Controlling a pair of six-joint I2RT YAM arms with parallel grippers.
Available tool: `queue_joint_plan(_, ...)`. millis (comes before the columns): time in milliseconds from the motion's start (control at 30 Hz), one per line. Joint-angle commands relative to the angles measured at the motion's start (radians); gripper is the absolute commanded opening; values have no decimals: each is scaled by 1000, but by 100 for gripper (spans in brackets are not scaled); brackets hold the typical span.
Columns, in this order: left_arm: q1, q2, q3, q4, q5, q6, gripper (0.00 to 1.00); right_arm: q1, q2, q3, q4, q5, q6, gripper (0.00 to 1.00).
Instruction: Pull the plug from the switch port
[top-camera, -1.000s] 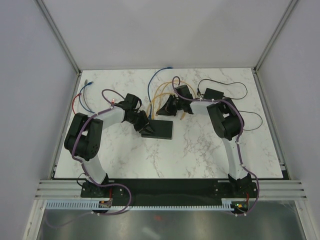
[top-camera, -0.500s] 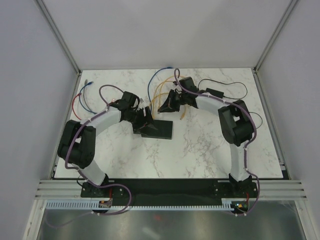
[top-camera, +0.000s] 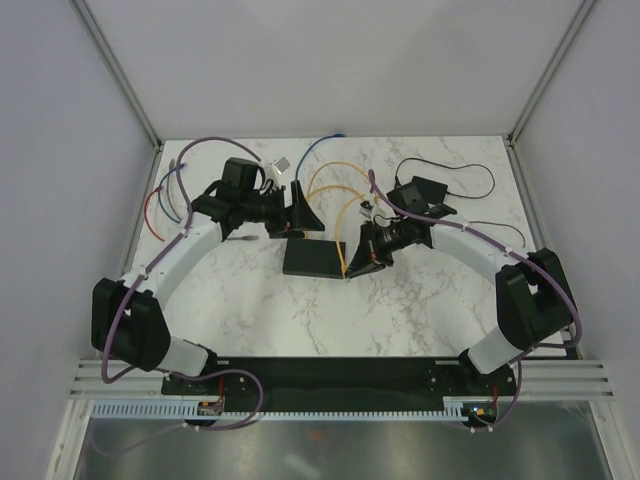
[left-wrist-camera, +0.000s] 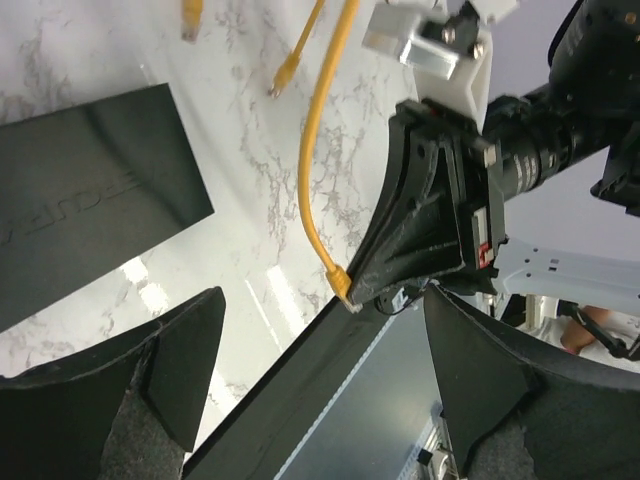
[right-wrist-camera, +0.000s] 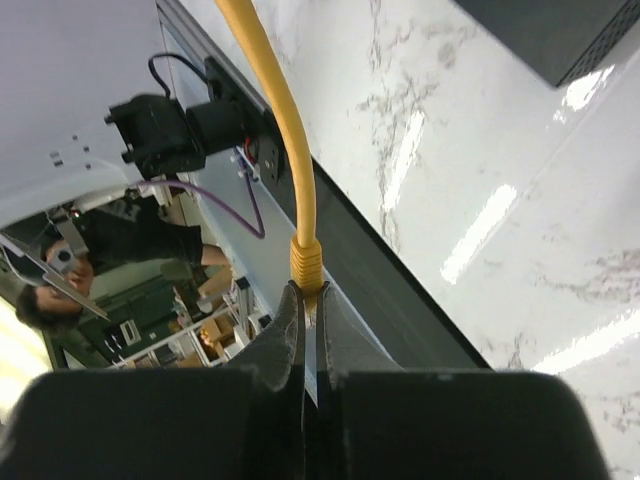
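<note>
The switch (top-camera: 312, 258) is a flat black box lying mid-table; the left wrist view shows its top (left-wrist-camera: 90, 190). My right gripper (top-camera: 352, 266) hangs just off its right end, shut on the yellow plug (right-wrist-camera: 307, 262), which is out of any port. The yellow cable (top-camera: 345, 215) arcs back from the plug. In the left wrist view the plug (left-wrist-camera: 340, 283) sits at the right gripper's tips. My left gripper (top-camera: 305, 213) is open above the table just behind the switch, nothing between its fingers (left-wrist-camera: 175, 365).
A black adapter block (top-camera: 425, 190) with a thin black cord (top-camera: 470, 168) lies back right. Blue and red cables (top-camera: 165, 200) trail at the left, and another blue cable (top-camera: 310, 155) at the back. Loose yellow plug ends (left-wrist-camera: 283, 75) lie beyond the switch.
My left gripper opened, let go of the switch and drew back. My right gripper carried the yellow plug from behind the switch to its near right end.
</note>
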Motion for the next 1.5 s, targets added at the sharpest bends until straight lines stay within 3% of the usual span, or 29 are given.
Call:
queue_joint_plan(0, -5, 63, 64, 58, 106, -21, 88, 12, -111, -24, -130, -49, -146, 0)
queue_joint_plan(367, -92, 233, 148, 107, 230, -72, 88, 52, -234, -95, -124, -102, -117, 0)
queue_joint_plan(500, -98, 262, 156, 141, 264, -100, 77, 63, -263, -98, -120, -116, -109, 0)
queue_joint_plan(600, -102, 272, 156, 177, 305, -126, 58, 66, -271, -96, -121, -119, -106, 0)
queue_joint_plan(633, -103, 269, 157, 181, 308, -130, 42, 69, -271, -93, -120, -118, -106, 0)
queue_joint_plan(667, -102, 265, 168, 181, 311, -129, 33, 69, -272, -89, -121, -118, -106, 0)
queue_joint_plan(700, -102, 258, 171, 181, 308, -130, 4, 74, -274, -81, -121, -122, -105, 2)
queue_joint_plan(767, -97, 226, 182, 179, 302, -138, 2, 75, -283, -46, -120, -130, -105, 7)
queue_joint_plan(867, -80, 160, 200, 168, 301, -140, 2, 72, -294, 17, -121, -133, -100, 29)
queue_joint_plan(900, -68, 141, 200, 164, 293, -143, 2, 72, -294, 33, -120, -131, -92, 41)
queue_joint_plan(1000, 35, 30, 193, 136, 278, -156, 2, 72, -297, 117, -123, -109, -77, 52)
queue_joint_plan(1133, 200, -49, 196, 109, 255, -167, 2, 69, -279, 184, -123, -93, -53, 54)
queue_joint_plan(1300, 337, -83, 257, -40, 13, -120, 2, 57, -251, 258, -124, -75, -26, 54)
queue_joint_plan(1467, 455, 15, 378, -134, -225, -100, 2, 35, -234, 264, -141, -53, -9, 54)
